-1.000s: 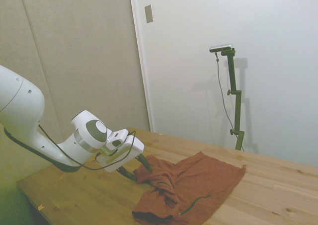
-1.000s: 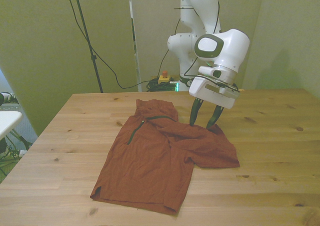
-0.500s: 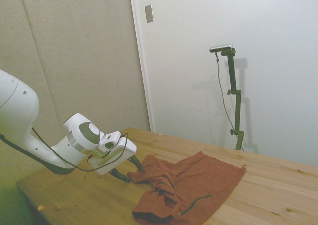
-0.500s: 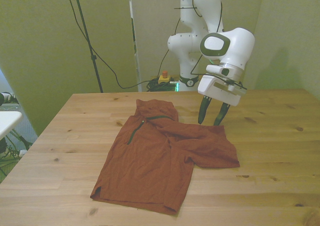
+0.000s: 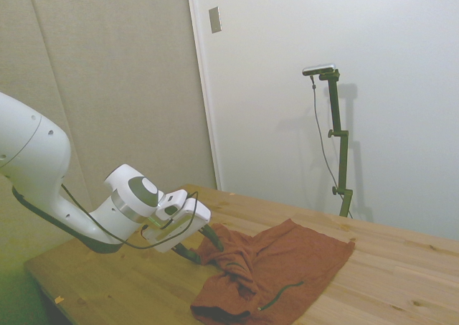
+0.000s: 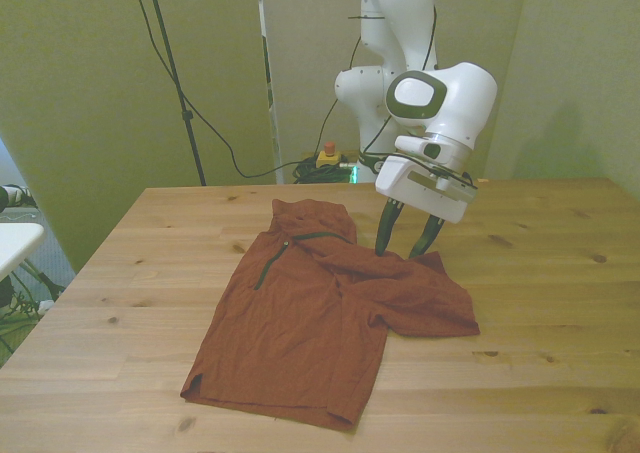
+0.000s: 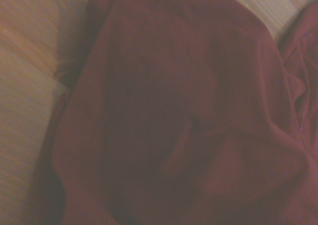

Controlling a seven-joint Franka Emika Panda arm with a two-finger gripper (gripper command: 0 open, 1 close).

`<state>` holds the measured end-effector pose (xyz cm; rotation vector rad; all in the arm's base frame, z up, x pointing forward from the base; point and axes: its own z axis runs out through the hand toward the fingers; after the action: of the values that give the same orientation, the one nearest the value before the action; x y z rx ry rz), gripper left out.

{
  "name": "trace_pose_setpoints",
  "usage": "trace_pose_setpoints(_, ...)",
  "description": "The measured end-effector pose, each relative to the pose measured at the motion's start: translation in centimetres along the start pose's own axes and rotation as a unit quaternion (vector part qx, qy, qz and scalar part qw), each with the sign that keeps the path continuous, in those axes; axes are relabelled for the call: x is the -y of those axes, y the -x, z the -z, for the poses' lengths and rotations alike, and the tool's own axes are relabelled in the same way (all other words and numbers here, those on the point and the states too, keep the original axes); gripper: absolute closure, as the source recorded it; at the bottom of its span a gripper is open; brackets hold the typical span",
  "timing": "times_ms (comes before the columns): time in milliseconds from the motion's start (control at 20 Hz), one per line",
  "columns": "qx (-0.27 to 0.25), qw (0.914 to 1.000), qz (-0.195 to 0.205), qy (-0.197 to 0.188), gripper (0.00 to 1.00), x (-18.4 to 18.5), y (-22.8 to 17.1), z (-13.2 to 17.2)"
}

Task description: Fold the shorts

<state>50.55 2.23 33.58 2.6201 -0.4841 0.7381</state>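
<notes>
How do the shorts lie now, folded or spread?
Partly folded. One side of the shorts lies flat on the table; the side under the open gripper is bunched and lapped over.

A wooden table (image 6: 560, 303) stands before pale walls (image 5: 344, 38), with a white door frame (image 5: 203, 88).

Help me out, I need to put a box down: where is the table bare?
Bare wood borders the shorts on the front view's left and right, plus a strip along the near table edge. It is crowded where the open gripper stands over the cloth's far edge.
</notes>
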Motion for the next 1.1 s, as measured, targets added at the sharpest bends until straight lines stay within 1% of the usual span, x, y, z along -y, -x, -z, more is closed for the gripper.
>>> trace_pose_setpoints(50,0.0,1.0,0.0,0.0,0.0,0.0,-0.1,0.0)
trace_pose_setpoints(100,-0.001,1.0,0.0,0.0,1.0,0.1,-0.1,-0.1)
trace_pose_setpoints(450,-0.005,0.9999,-0.013,0.0,1.0,0.4,-0.6,-0.3)
trace_pose_setpoints(1100,0.0,0.9999,-0.013,0.0,1.0,0.8,0.1,-1.1)
